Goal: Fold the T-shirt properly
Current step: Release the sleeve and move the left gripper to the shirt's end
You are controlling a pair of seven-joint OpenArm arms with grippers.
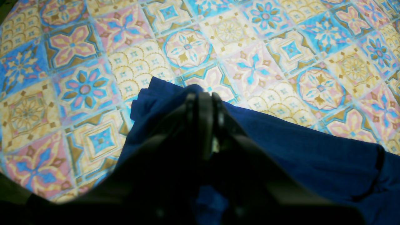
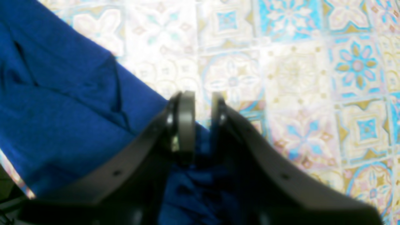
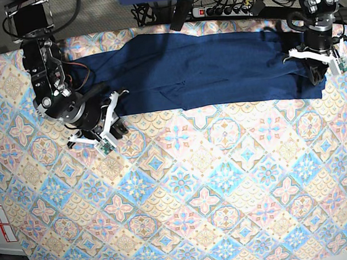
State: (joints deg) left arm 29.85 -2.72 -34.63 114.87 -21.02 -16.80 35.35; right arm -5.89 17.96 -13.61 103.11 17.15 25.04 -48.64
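The shirt (image 3: 210,67) lies at the far side of the table, spread long from side to side. It is dark blue, soft and plain, with some wrinkles. One end bunches near my left gripper (image 1: 203,95), the other near my right gripper (image 2: 200,100).

My left gripper is pinched tight on a fold of the shirt. My right gripper has a small gap between its fingers, with the blue cloth below them, so it does not grip the shirt.

Under the shirt is a cloth (image 3: 187,197) with pink, blue and yellow flower tiles. Behind the table are cables (image 3: 228,0) and a power strip (image 3: 223,8).
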